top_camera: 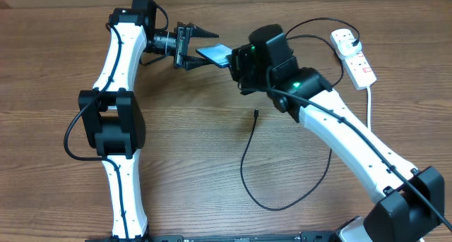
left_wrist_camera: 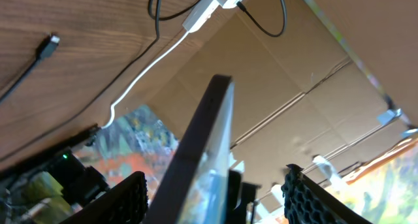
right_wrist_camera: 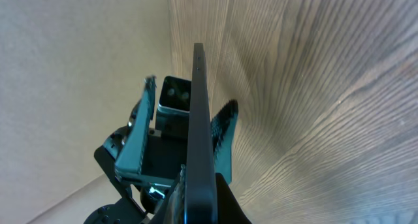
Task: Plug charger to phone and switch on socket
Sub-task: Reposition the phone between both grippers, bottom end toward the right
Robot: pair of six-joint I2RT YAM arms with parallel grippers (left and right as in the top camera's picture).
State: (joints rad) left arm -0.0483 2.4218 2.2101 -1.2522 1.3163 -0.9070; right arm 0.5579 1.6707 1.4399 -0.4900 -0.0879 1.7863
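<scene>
My right gripper (top_camera: 234, 61) is shut on one end of the phone (top_camera: 213, 54) and holds it tilted above the table. In the right wrist view the phone (right_wrist_camera: 199, 113) is edge-on in my jaws (right_wrist_camera: 202, 201). My left gripper (top_camera: 203, 49) is open, its fingers either side of the phone's other end. In the left wrist view the phone (left_wrist_camera: 208, 139) stands between the spread fingers (left_wrist_camera: 219, 201) without touching them. The charger's connector tip (top_camera: 256, 113) lies free on the table, also in the left wrist view (left_wrist_camera: 49, 44). Its cable loops round to the plug (top_camera: 352, 39) in the socket (top_camera: 359, 61).
The black cable (top_camera: 263, 200) makes a wide loop on the wood in front of the right arm. The socket's thick white cord (top_camera: 369, 104) runs down the right side. A cardboard wall (left_wrist_camera: 287, 87) stands behind the table.
</scene>
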